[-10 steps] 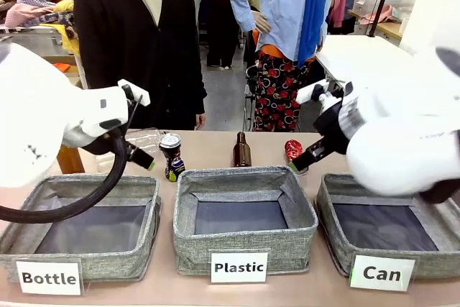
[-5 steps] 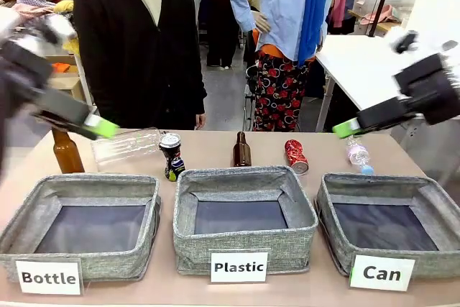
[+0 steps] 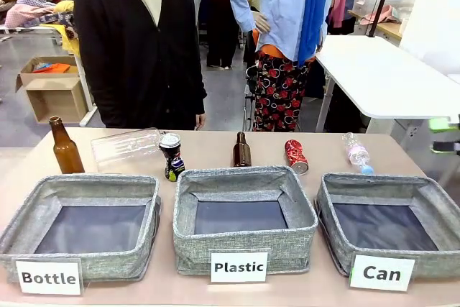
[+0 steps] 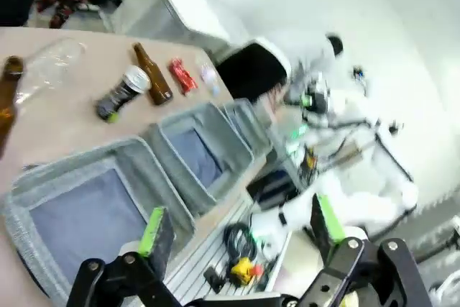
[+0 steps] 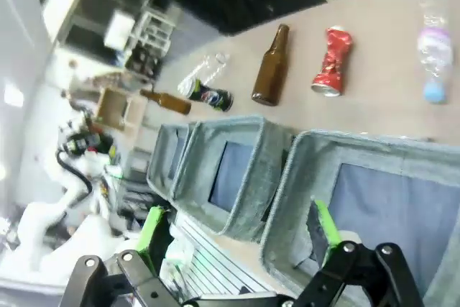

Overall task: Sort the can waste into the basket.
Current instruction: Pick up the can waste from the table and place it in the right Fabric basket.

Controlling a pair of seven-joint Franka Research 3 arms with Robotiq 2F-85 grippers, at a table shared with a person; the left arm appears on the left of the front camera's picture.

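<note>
The left gripper and right gripper both gape fully and hold nothing. Within the last second both arms have swung up and away from the table. The red can and black can sit unmoved behind the baskets. The Can basket lies empty: 0 of 2 sorted, I judge.

The left label on the left basket is reading "Bottle". The middle label on the middle basket is reading "Plastic", and the right label on the right basket is reading "Can".
</note>
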